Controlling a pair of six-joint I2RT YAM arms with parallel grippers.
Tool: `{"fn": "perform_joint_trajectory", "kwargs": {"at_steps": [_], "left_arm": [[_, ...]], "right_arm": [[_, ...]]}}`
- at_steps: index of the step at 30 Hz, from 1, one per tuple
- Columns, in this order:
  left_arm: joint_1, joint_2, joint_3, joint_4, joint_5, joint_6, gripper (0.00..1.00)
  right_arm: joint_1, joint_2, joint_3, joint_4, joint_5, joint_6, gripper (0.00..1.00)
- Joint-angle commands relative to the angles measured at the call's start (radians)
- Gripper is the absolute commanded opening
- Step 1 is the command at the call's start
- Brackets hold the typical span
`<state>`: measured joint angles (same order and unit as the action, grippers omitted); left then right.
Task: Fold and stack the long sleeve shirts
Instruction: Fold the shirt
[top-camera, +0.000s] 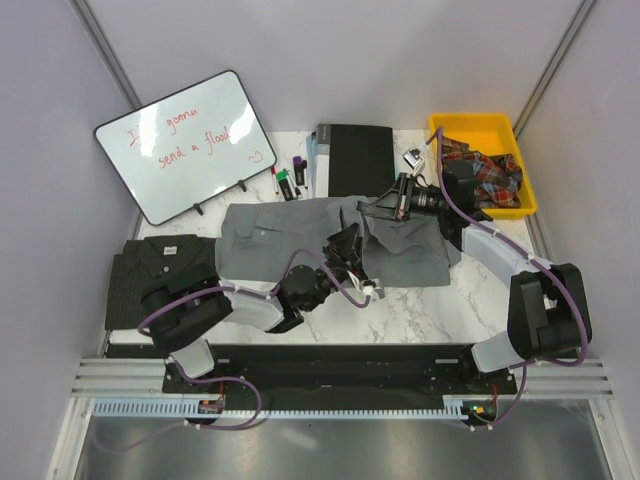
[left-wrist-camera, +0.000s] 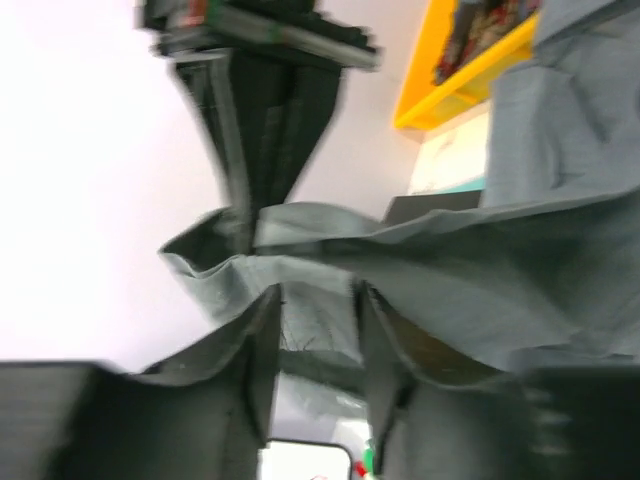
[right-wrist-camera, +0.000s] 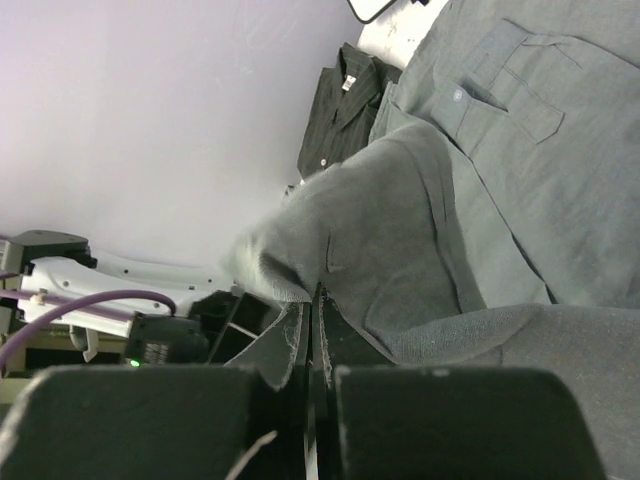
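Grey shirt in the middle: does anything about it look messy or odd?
Yes. The grey shirt is not flat: its right part, seen from above, is bunched and lifted, pinched by the right tool, and the left tool straddles a rumpled edge. No damage shows.

The left gripper's (left-wrist-camera: 316, 297) dark jaws stand parted around a hanging fold of the mid-grey shirt (left-wrist-camera: 480, 270), while the blurred right gripper (left-wrist-camera: 243, 215) pinches that shirt's raised edge from above and a yellow bin (left-wrist-camera: 440, 90) shows beyond the shirt, upper right.
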<state>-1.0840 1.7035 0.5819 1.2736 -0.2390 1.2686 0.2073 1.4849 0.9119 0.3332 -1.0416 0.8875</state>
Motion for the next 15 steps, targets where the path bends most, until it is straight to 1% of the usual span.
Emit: {"fn": "perform_joint_trajectory", "kwargs": {"at_steps": [1, 2, 4, 5, 6, 7, 8, 10, 11, 12, 13, 14, 15], "left_arm": [[0.012, -0.168, -0.028, 0.276, -0.034, 0.021, 0.35], [0.013, -0.189, -0.040, 0.255, -0.037, 0.018, 0.29], [0.016, -0.232, -0.048, 0.209, -0.060, 0.003, 0.22], [0.016, -0.273, -0.054, 0.157, -0.068, -0.003, 0.10], [0.018, -0.298, -0.059, 0.124, -0.072, -0.012, 0.03], [0.022, -0.320, -0.062, 0.090, -0.075, -0.035, 0.02], [0.036, -0.362, -0.063, 0.013, -0.077, -0.050, 0.02], [0.062, -0.402, -0.056, -0.080, -0.069, -0.110, 0.02], [0.096, -0.428, -0.039, -0.148, -0.059, -0.141, 0.02], [0.117, -0.477, -0.028, -0.287, -0.045, -0.222, 0.02], [0.143, -0.507, 0.005, -0.378, 0.011, -0.263, 0.02], [0.195, -0.543, 0.024, -0.501, 0.047, -0.297, 0.02], [0.222, -0.553, 0.039, -0.549, 0.085, -0.329, 0.02]], "right_arm": [[0.000, -0.006, 0.079, -0.072, -0.006, -0.107, 0.00], [0.000, -0.003, 0.084, -0.077, -0.006, -0.111, 0.00], [-0.002, 0.002, 0.090, -0.083, -0.008, -0.122, 0.00], [0.000, 0.003, 0.091, -0.085, -0.008, -0.128, 0.00], [0.000, 0.005, 0.094, -0.088, -0.006, -0.134, 0.00], [-0.002, 0.006, 0.099, -0.089, -0.009, -0.146, 0.00], [0.000, 0.011, 0.104, -0.097, -0.014, -0.154, 0.00], [0.000, 0.021, 0.129, -0.126, -0.012, -0.182, 0.00], [0.000, 0.029, 0.143, -0.152, -0.011, -0.243, 0.00], [0.000, 0.038, 0.157, -0.205, -0.006, -0.275, 0.04], [0.000, 0.047, 0.182, -0.226, -0.003, -0.327, 0.09], [-0.002, 0.055, 0.192, -0.250, -0.005, -0.344, 0.18], [0.000, 0.070, 0.212, -0.258, 0.002, -0.361, 0.24]]}}
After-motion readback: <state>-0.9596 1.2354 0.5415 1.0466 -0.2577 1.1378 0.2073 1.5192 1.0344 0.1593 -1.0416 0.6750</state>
